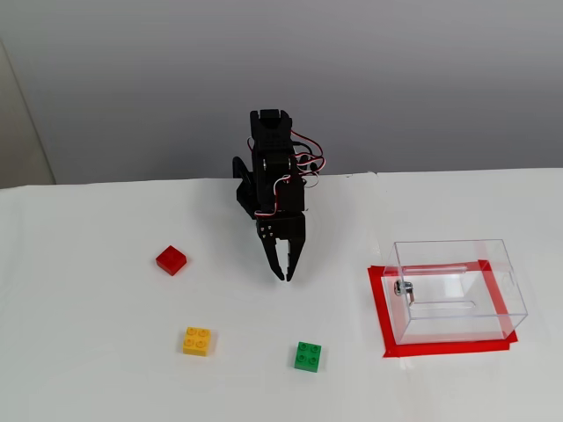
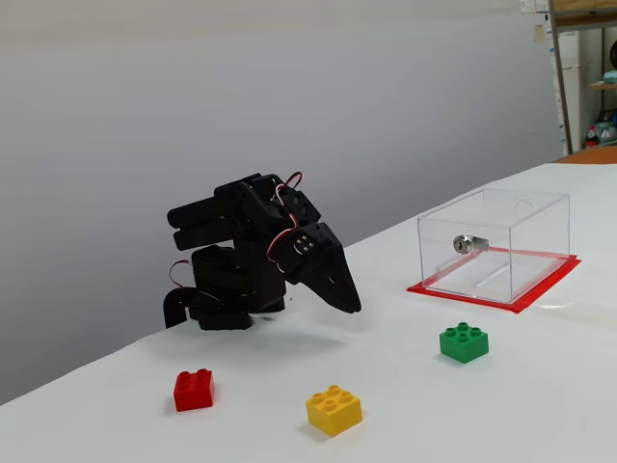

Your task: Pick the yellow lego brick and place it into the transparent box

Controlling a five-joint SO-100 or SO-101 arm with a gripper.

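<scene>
While the tool (image 1: 285, 274) hangs pressed together, the yellow lego brick (image 1: 197, 341) sits studs-up.

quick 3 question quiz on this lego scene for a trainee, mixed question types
1. True or false: the yellow lego brick already lies inside the transparent box.
2. In the fixed view from above, which brick lies nearest the box: A red brick, B yellow, C green brick?
3. What does the gripper hold?

Key:
1. False; it sits on the white table, and the box is empty.
2. C.
3. Nothing; it hangs tip-down between the bricks, apparently shut.
</scene>
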